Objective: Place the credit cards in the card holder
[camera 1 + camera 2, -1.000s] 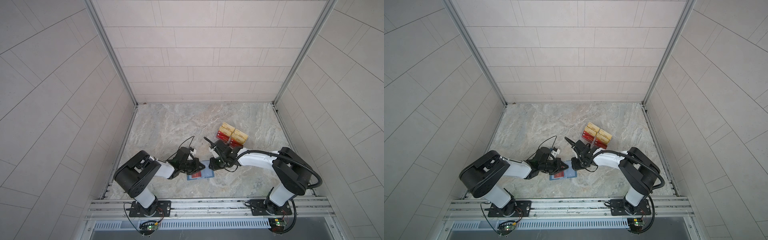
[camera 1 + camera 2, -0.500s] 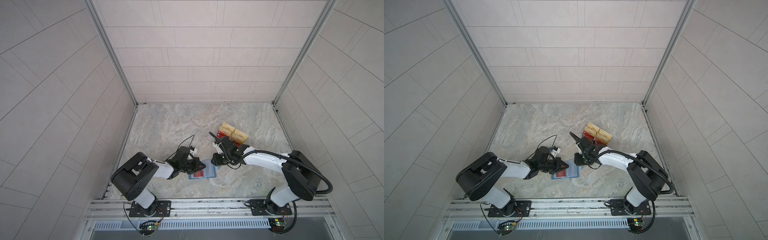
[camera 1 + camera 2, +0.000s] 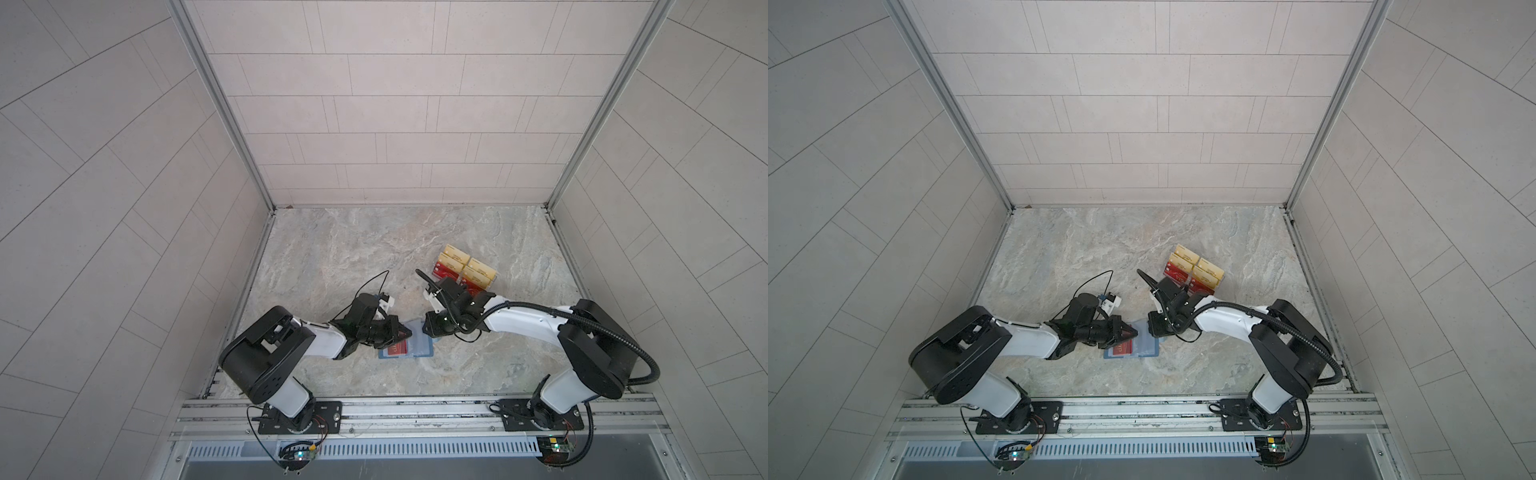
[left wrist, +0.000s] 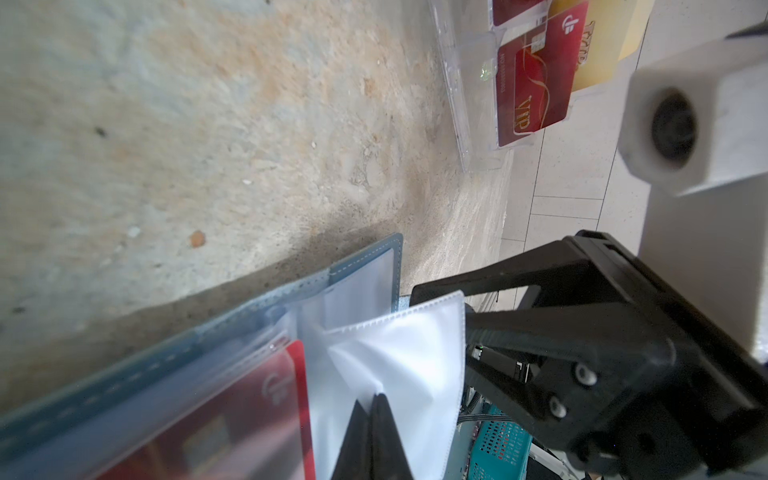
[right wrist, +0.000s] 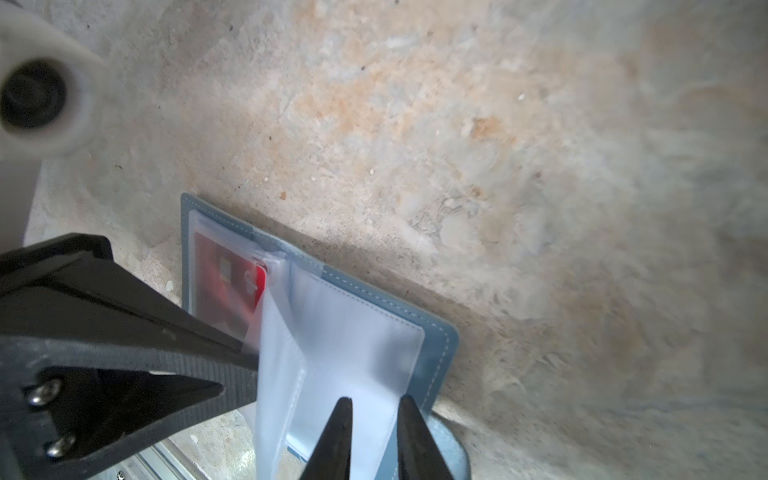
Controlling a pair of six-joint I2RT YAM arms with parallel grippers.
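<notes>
The slate-blue card holder (image 3: 422, 347) (image 3: 1148, 345) lies open on the marble table. One red credit card (image 3: 397, 349) (image 4: 249, 407) (image 5: 237, 286) sits in a sleeve on its left half. My left gripper (image 3: 409, 332) (image 4: 376, 399) is shut on a pale clear sleeve (image 4: 399, 349) and holds it up from the holder. My right gripper (image 3: 428, 330) (image 5: 374, 401) hovers at the holder's right half, its jaws a little apart over the sleeves (image 5: 353, 345) and gripping nothing. More red credit cards (image 3: 444, 270) (image 4: 536, 83) stand in a rack behind.
A clear acrylic tiered rack (image 4: 461, 104) at the right back holds gold-yellow cards (image 3: 478, 272) (image 3: 1208, 270) beside the red ones. Tiled walls close in the table on three sides. The rail with both arm bases (image 3: 415, 409) runs along the front edge.
My right arm has shifted slightly while its gripper stays at the holder's right half, and its jaws have narrowed a little. The left gripper keeps its pinch on the sleeve.
</notes>
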